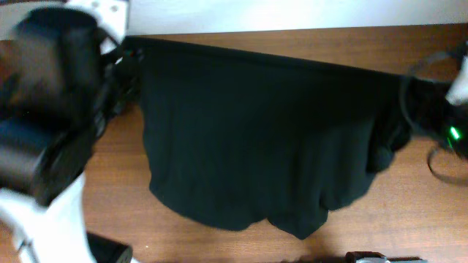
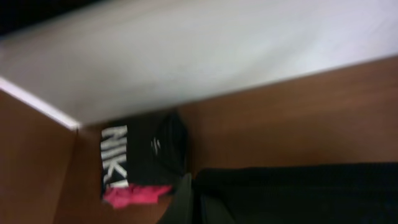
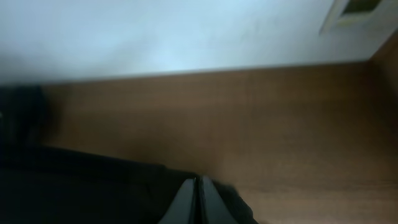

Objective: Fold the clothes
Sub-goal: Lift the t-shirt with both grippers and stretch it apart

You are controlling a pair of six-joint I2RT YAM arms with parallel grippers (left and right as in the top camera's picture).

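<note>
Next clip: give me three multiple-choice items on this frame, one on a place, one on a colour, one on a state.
1. Where does the red garment lie?
A. on the big garment
B. beside the lettered black shirt
C. in a gripper

2. What colour is the big garment?
A. black
B. white
C. blue

3. How is the big garment?
A. folded in a stack
B. spread out, held at two ends
C. rolled up

Key:
1 B, the left wrist view shows it at the shirt's edge.
2 A, it is plain black overhead.
3 B, its top edge stretches between the left gripper and the right gripper.
</note>
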